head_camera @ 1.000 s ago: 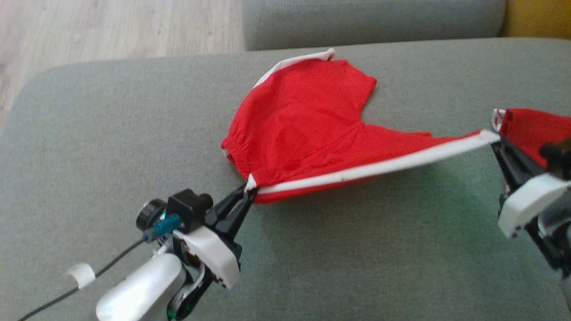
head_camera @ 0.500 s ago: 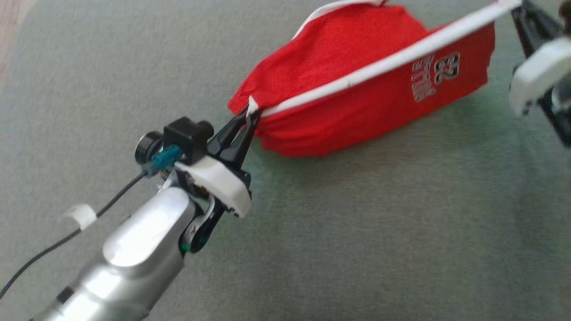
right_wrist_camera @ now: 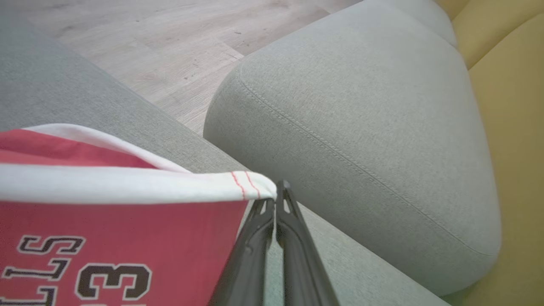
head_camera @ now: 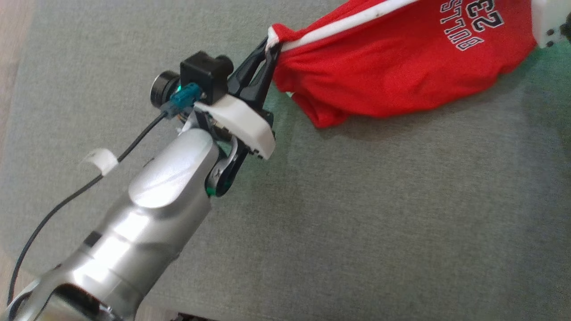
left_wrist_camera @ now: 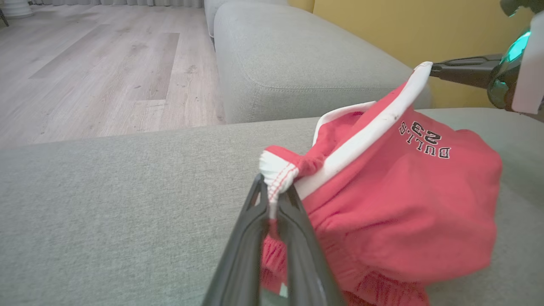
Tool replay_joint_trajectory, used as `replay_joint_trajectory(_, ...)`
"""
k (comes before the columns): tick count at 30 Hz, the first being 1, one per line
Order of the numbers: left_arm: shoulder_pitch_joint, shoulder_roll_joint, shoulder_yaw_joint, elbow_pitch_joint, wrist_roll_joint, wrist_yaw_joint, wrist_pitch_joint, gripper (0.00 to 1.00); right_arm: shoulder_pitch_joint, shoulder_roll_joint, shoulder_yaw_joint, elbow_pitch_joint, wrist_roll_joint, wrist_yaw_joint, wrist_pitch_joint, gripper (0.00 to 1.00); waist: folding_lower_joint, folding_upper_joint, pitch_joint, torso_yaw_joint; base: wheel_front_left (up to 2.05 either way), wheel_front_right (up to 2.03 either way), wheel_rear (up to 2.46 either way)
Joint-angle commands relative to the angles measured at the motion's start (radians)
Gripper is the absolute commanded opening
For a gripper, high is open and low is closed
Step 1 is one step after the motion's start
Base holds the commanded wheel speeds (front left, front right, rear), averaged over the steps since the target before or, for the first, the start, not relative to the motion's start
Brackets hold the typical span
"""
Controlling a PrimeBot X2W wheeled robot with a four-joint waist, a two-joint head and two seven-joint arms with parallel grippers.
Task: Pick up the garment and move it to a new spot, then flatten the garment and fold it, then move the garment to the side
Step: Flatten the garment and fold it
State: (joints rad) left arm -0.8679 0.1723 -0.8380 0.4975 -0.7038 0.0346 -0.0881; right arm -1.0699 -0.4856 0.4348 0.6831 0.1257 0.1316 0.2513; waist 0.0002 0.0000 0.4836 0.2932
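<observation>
The garment (head_camera: 401, 67) is a pair of red shorts with a white side stripe and "BULLS 23" print. It hangs stretched between both grippers, its lower bulge resting on the grey cushion (head_camera: 379, 214). My left gripper (head_camera: 270, 44) is shut on the gathered waistband corner; in the left wrist view the left gripper (left_wrist_camera: 274, 191) pinches white hem of the garment (left_wrist_camera: 403, 204). The right gripper (right_wrist_camera: 276, 191) is shut on the far end of the white stripe of the garment (right_wrist_camera: 106, 221). From the left wrist, the right gripper (left_wrist_camera: 437, 70) shows at the upper right.
A second grey cushion (right_wrist_camera: 361, 127) lies beyond the one I work over. Wooden floor (left_wrist_camera: 85, 63) runs to the left of both. A yellow surface (left_wrist_camera: 382, 29) stands behind the cushions. The left arm's black cable (head_camera: 67, 205) trails off its forearm.
The head camera has shifted down. Both grippers have lowered the garment and turned it over, so the printed side now faces up and the white stripe is taut.
</observation>
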Motion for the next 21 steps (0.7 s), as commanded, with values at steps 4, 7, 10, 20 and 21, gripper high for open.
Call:
replay_joint_trajectory(4, -0.076, -0.008, 0.033, 0.036, 0.009, -0.013, -0.021, 0.00, -0.085, 0.005, 0.027, 0.060, -0.015, -0.001, -0.042, 0.00, -0.0002, 0.0000, 0.045, 0.036, 0.00, 0.00, 0.00)
replay_joint_trajectory(7, -0.098, -0.028, 0.028, 0.069, 0.010, -0.023, -0.029, 0.00, -0.126, 0.014, 0.040, 0.117, -0.024, -0.001, -0.070, 0.00, -0.0002, 0.0000, 0.061, 0.046, 0.00, 0.00, 0.00)
replay_joint_trajectory(10, -0.114, -0.045, 0.023, 0.097, 0.009, -0.033, -0.037, 0.00, -0.161, 0.022, 0.049, 0.164, -0.033, -0.001, -0.096, 0.00, -0.0002, 0.0000, 0.075, 0.054, 0.00, 0.00, 0.00)
replay_joint_trajectory(20, -0.162, -0.070, 0.018, 0.172, 0.024, -0.012, -0.071, 1.00, -0.267, 0.041, 0.035, 0.278, -0.152, -0.001, -0.194, 1.00, -0.0002, 0.0000, 0.117, 0.054, 0.00, 0.00, 0.00)
replay_joint_trajectory(21, -0.166, -0.072, 0.022, 0.181, 0.023, -0.006, -0.078, 1.00, -0.271, 0.049, 0.020, 0.287, -0.161, -0.001, -0.208, 1.00, -0.0002, 0.0000, 0.113, 0.049, 0.00, 0.00, 0.00)
